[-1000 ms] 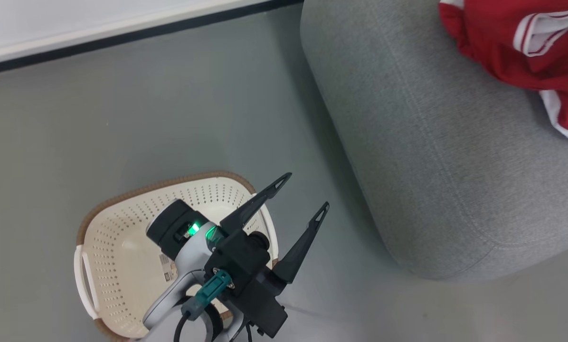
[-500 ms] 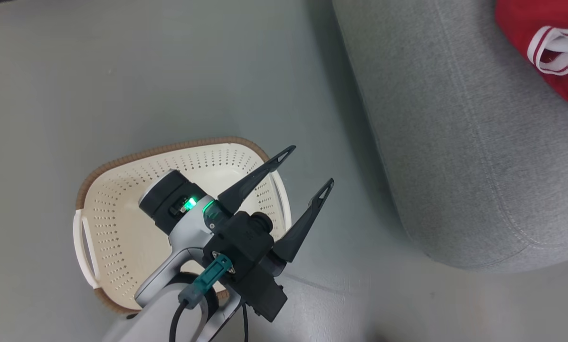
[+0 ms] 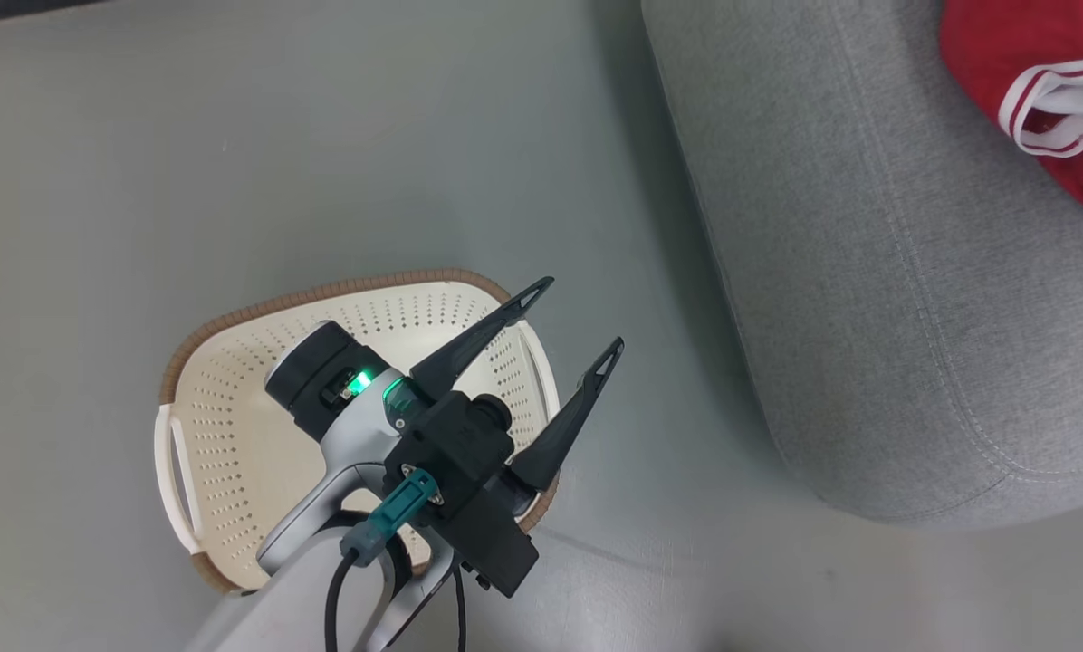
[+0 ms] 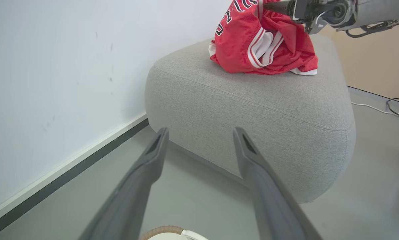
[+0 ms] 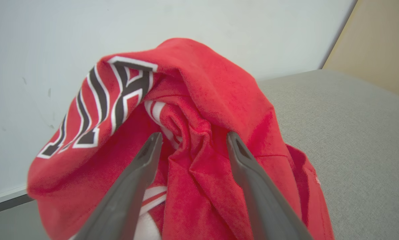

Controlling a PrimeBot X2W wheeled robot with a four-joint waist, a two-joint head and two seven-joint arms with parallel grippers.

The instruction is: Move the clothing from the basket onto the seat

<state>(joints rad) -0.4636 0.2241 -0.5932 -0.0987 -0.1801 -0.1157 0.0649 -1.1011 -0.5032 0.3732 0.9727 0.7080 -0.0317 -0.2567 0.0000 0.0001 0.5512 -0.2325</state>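
grey woven upholstery marks the seat (image 3: 867,317) on the rt of the head view; the clothing (image 3: 1003,54), a red jersey heap w/ white striped trim, lies on it at the upper rt corner. the basket (image 3: 324,292) stands on the floor (image 3: 234,136), apart from the seat; its interior, where visible past the arm (image 3: 324,507), is bare perforated plastic. the left gripper (image 3: 581,314) hangs over the basket end nearest the seat, fingers spread, nothing between them. left wrist view: left gripper (image 4: 200,133) fingers apart and bare, facing the seat's rounded front. the clothing sits bunched on the seat top, its peak reaching up to the right gripper (image 4: 273,5) at the top edge. behind: white wall (image 4: 52,66), dark skirting (image 4: 86,156), a cable (image 4: 386,110) on the floor at rt. right wrist view: right gripper (image 5: 193,136) fingers stand spread, a red fold between them but no pinch evident, i.e. slack, not clamped. dark lettering (image 5: 119,90) shows at left, grey seat at rt. step in hand, est.: drop-off on the seat, release stage. task approx. complete, provided the hidden part of the basket holds no more. next move req.: raise the rt arm straight up and clear, w/o snagging thin fabric on a fingertip; then check the basket. surface: seat weave looks coarse and the top broad enough to keep the heap in place; floor smooth grey.
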